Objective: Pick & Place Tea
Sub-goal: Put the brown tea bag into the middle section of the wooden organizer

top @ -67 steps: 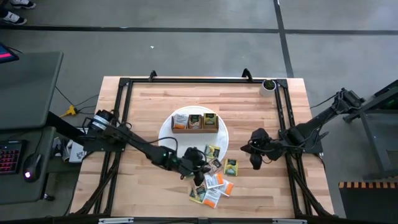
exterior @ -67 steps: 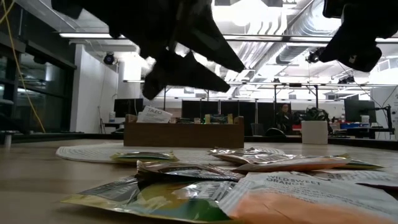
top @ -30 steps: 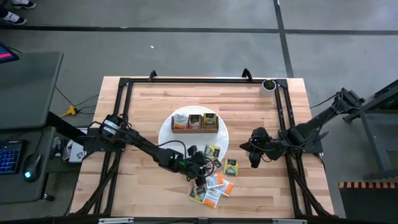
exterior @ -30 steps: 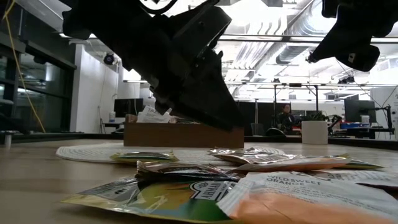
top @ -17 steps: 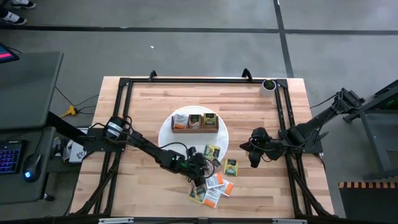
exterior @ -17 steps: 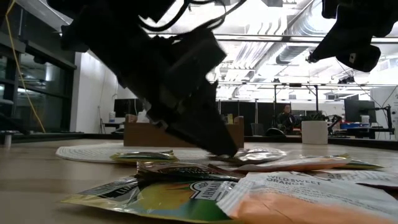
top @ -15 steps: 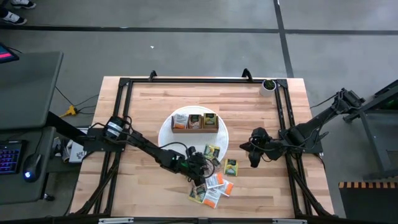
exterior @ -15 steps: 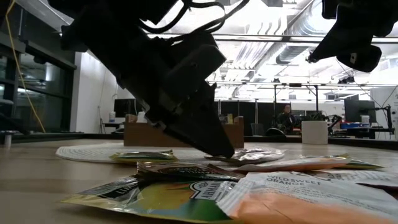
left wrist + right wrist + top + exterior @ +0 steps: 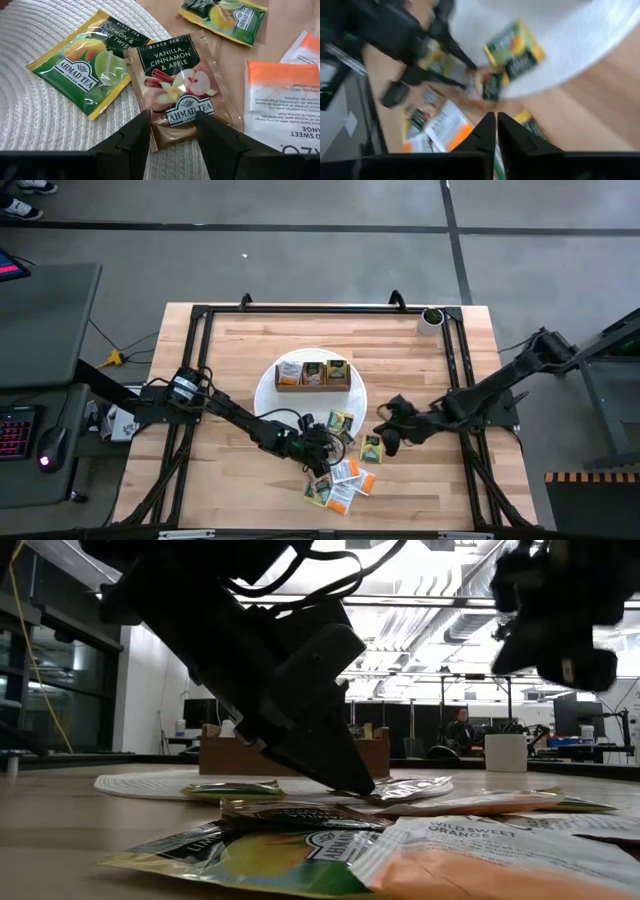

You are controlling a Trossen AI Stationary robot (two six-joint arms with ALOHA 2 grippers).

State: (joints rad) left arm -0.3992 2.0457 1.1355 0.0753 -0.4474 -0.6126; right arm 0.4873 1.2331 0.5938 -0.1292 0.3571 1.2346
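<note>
The left hand (image 9: 172,131) is set low at the frame's centre, its fingers parted astride a brown vanilla tea packet (image 9: 179,90) on the white mat's (image 9: 268,392) edge, nothing gripped. Green (image 9: 90,60) and orange (image 9: 280,110) packets crowd both sides. The right hand (image 9: 383,442), fingers together and empty, is poised over a green packet (image 9: 372,448) right of centre.

the left arm reaches across the table from its left side, angled low toward the middle front, and its left gripper (image 9: 172,131) is down at the surface with the two fingers (image 9: 135,135) parted. the right arm stretches in from the right side, its right gripper (image 9: 496,131) raised off the surface, fingers nearly together.
</note>
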